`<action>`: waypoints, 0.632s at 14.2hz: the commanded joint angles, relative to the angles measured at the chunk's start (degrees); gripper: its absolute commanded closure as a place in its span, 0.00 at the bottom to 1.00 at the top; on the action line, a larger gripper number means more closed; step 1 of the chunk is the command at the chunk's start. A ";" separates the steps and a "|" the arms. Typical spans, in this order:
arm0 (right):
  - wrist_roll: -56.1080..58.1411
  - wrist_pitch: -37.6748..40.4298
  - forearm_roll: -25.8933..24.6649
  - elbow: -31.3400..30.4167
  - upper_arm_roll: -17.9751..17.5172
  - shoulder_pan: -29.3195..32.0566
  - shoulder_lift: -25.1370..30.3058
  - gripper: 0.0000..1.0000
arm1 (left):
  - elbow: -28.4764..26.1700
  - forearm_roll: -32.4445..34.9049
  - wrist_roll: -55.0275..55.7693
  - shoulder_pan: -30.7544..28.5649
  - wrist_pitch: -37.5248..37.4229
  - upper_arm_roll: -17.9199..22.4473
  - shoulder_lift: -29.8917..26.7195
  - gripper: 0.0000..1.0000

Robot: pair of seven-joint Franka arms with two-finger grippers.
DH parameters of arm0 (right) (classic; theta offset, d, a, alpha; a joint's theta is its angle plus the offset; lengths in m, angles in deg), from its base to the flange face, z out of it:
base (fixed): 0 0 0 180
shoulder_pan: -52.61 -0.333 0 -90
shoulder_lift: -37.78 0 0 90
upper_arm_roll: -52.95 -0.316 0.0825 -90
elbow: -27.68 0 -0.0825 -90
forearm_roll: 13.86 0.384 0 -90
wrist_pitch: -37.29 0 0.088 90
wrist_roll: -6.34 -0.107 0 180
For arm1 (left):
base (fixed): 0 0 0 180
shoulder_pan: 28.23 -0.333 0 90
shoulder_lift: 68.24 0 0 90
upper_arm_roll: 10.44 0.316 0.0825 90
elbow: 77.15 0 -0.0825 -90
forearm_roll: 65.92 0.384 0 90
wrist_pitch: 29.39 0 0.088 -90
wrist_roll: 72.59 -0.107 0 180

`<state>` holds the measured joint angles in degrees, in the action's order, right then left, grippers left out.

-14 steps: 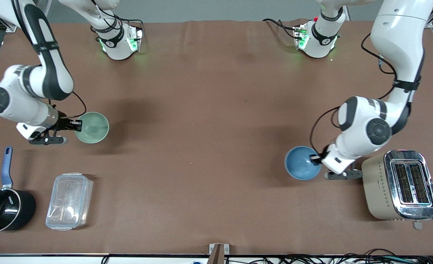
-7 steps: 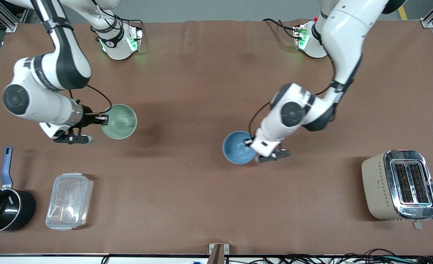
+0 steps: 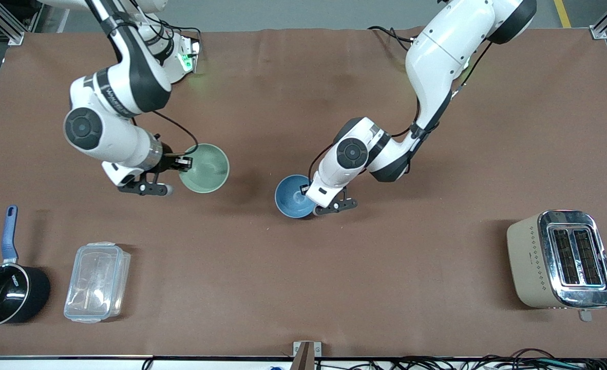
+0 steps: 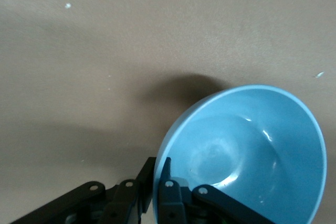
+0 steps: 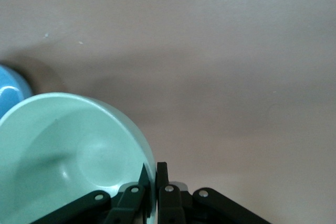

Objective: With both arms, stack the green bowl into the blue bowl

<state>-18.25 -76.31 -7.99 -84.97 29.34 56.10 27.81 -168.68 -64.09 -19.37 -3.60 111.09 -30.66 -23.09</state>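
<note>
A: So where's the glossy round green bowl [image 3: 204, 168]?
B: Right hand [image 3: 184, 163] pinches its rim, above the matte brown tabletop [image 3: 303, 267]. Left hand [image 3: 306, 194] clamps the smooth blue bowl [image 3: 294, 197] nearby, toward the toaster [image 3: 561, 258].

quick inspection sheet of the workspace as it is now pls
Surface: brown table cover, bare between clear container and toaster.
Job's things: green bowl in right pincer; blue bowl in left pincer; bowls apart, not stacked.
Clutter: black pot and clear container toward the right arm's end; toaster toward the left arm's end.
Pincers: both shut on a bowl rim.
Cables: bundle along the table edge nearest the camera.
Surroundings: grey floor.
</note>
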 commanded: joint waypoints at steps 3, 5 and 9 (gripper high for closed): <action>-10.11 -3.21 0.81 4.44 -3.11 -4.27 -5.14 1.00 | 1.70 0.81 0.40 -0.63 0.15 0.53 -0.85 0.05; -11.44 -3.73 0.89 5.94 -3.11 -5.94 -6.55 1.00 | 3.62 0.81 0.48 -2.38 -0.55 0.88 -2.78 0.00; -20.12 -13.38 0.02 7.70 -3.11 -12.97 -12.69 1.00 | 12.40 1.07 -0.13 -8.10 -13.96 0.88 -6.65 0.00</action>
<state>-33.23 -86.23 -7.92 -79.91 26.30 46.77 19.40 -160.39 -64.06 -19.61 -9.87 104.79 -29.98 -27.37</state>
